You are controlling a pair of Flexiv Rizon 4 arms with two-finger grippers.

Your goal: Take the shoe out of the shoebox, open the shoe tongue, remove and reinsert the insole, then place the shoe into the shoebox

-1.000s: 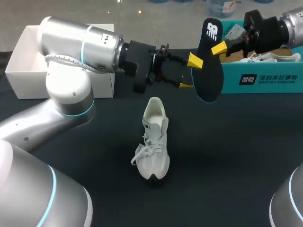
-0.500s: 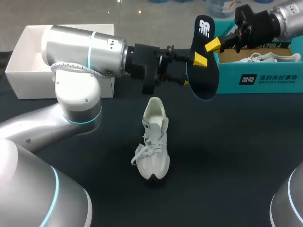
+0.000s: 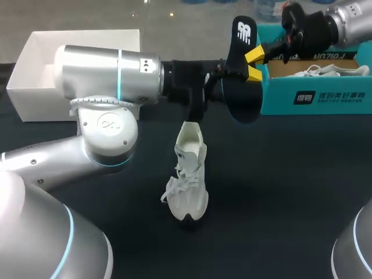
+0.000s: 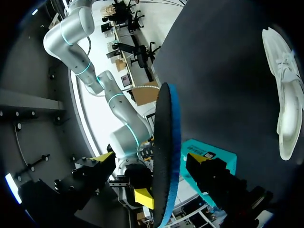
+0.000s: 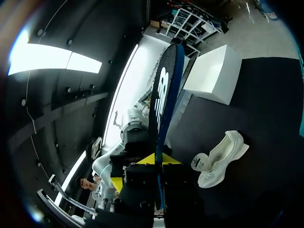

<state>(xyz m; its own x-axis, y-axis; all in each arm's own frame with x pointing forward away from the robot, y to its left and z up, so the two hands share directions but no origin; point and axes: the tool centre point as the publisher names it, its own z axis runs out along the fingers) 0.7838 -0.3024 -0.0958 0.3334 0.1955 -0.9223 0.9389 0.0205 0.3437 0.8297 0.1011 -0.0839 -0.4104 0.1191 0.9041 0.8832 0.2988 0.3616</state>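
**A:** How far along is it?

**B:** About midway, I'd judge. From the left: a white box [image 3: 35, 102] sits open in the upper left. My left tool [image 4: 150, 159] reaches to the upper middle. Its fingers stand apart on either side of the insole [image 3: 243, 87] and do not touch it.

**A:** And the shoe?

**B:** The shoe [image 3: 189, 177] is out, standing on its sole in the middle of the table [image 3: 290, 203]. It's a pale cream sneaker with its heel toward the top of the frame. The mouth gapes and the laces are slack, so the tongue looks opened.

**A:** The insole?

**B:** Out too. It is dark and blue-edged, with a white logo at its upper end. It stands on end in the air, above and right of the shoe. The right tool [image 5: 153, 160], coming from the upper right, is clamped on it.

**A:** What's left?

**B:** Sliding the insole back in, then returning the shoe to the teal shoebox [image 3: 325, 96] at the upper right, where another shoe [image 3: 317, 71] lies.
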